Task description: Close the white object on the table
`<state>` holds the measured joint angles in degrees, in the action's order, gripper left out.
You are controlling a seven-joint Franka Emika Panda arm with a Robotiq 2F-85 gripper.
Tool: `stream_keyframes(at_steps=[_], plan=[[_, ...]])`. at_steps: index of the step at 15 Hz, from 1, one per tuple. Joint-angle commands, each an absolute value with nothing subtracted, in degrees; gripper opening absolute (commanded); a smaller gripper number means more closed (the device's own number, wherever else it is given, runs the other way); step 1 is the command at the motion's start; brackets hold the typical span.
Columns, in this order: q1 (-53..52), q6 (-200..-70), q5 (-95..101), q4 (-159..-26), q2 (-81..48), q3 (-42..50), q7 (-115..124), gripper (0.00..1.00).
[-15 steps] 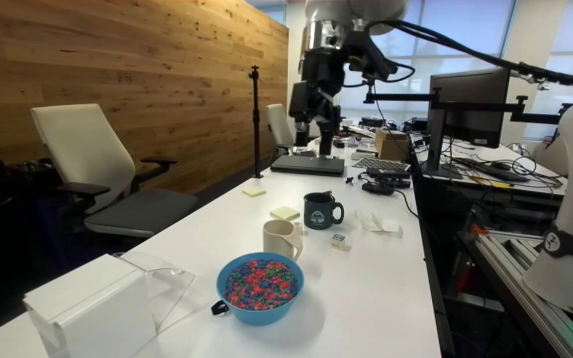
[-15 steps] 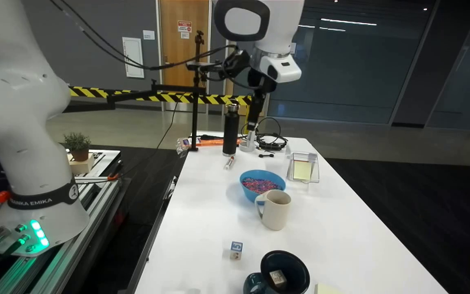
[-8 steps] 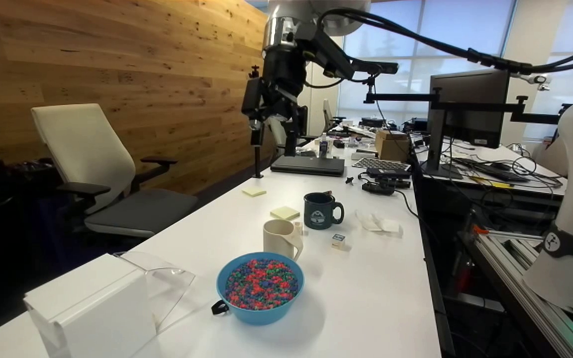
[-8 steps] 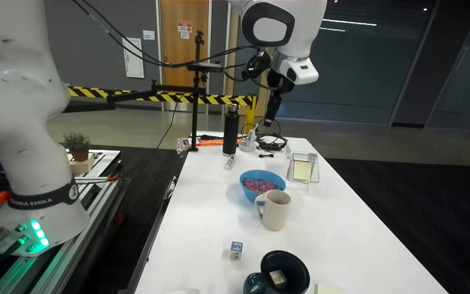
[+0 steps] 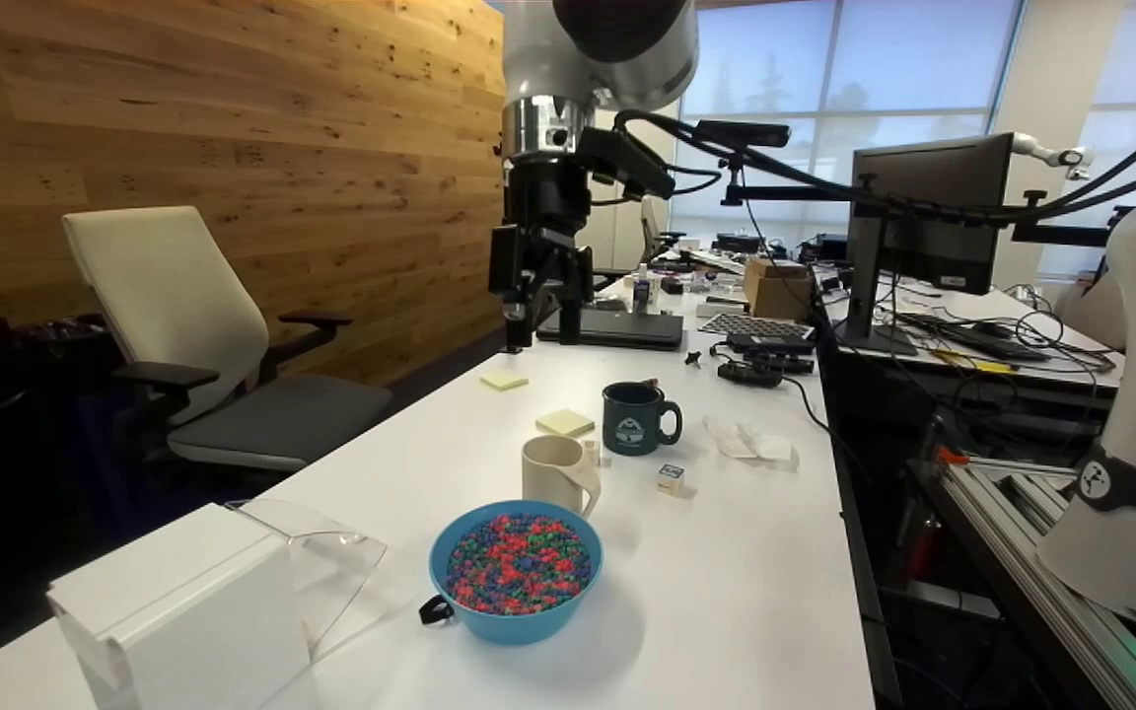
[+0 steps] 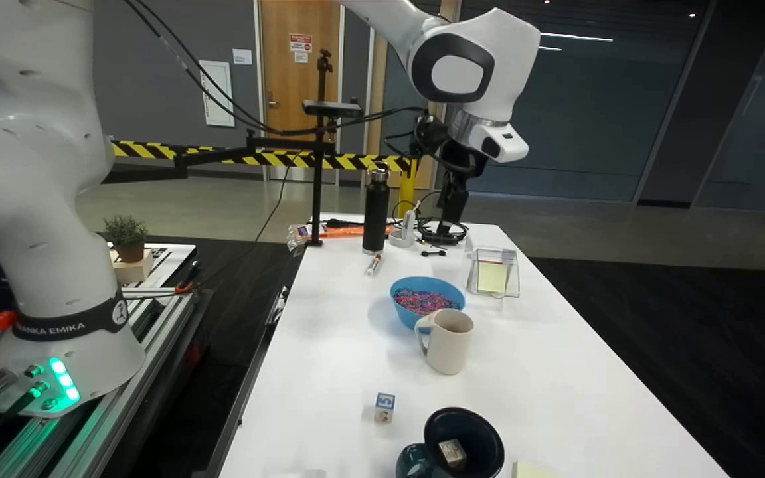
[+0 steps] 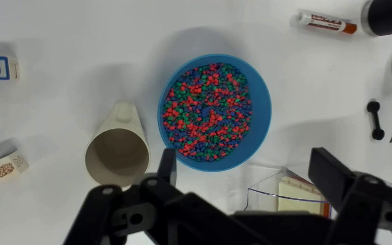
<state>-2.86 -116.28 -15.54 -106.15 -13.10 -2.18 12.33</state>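
Observation:
The white object (image 5: pixel 203 631) is a white box at the near left of the white table (image 5: pixel 726 592) in an exterior view. Its clear flap (image 5: pixel 336 567) sticks out open towards the blue bowl. In an exterior view the clear flap (image 6: pixel 512 273) shows with yellow notes in it. In the wrist view the flap's clear front (image 7: pixel 264 200) lies below and between the fingers, partly hidden by the gripper. My gripper (image 7: pixel 243 156) is open and empty, its fingers wide apart. It also shows in both exterior views (image 5: pixel 541 330) (image 6: pixel 447 229), above the table and apart from the flap.
The blue bowl (image 7: pixel 213 115) of coloured bits stands close to the flap, with the cream mug (image 7: pixel 119 156) beside it. A dark mug (image 5: pixel 633 419), small blocks (image 5: pixel 671 480), a black bottle (image 6: pixel 376 212), a marker (image 6: pixel 373 265) and cables (image 6: pixel 445 232) are also on the table.
The arm has swung sideways, leftward in one exterior view and rightward in the other, then the gripper has come down towards the table. The flap and other objects have not moved.

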Motion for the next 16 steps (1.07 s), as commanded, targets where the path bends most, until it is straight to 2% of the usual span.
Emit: stream_keyframes(at_steps=[1,16], plan=[[-2.70,-116.95,-14.03,-99.83,-19.34,-2.55,7.52,1.00],[0.32,-113.57,-15.74,-78.07,-38.76,-4.29,-3.07,1.00]])
